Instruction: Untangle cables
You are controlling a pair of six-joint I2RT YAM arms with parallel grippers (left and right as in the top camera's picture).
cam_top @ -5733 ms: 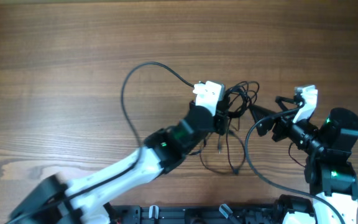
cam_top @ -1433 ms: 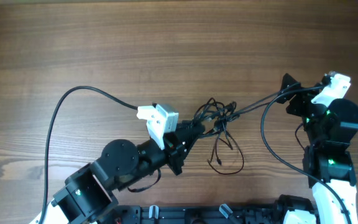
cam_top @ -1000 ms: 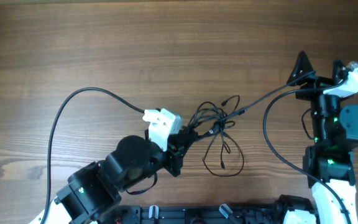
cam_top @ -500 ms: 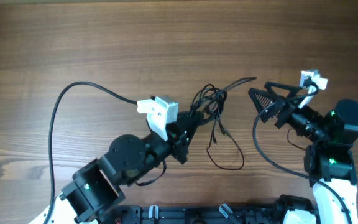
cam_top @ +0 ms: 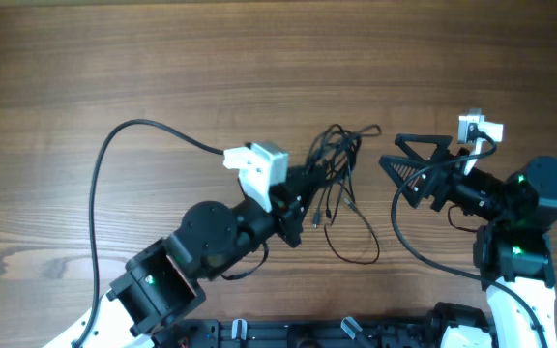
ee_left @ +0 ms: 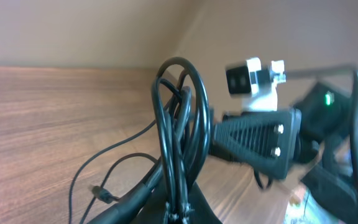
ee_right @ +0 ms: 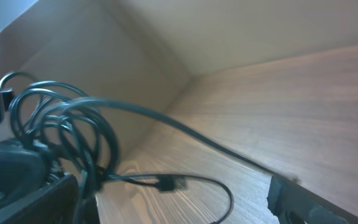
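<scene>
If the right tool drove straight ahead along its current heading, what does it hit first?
Most likely the cables, the bunch gripped by the shut left tool. The open right tool points left at it, nothing visible between; relative height is unclear from overhead.

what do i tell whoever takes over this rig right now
Left tool: shut on the cables. The bundle stands up out of its grip, and one loop trails down onto the table.
Right tool: open, holding nothing, facing the bundle from the robot's right.
Done: no strand looks separated; the cables are one knot of loops.
Left: probably take a loose strand with the right tool, draw it out while the left tool holds the knot, then repeat for the rest.
</scene>
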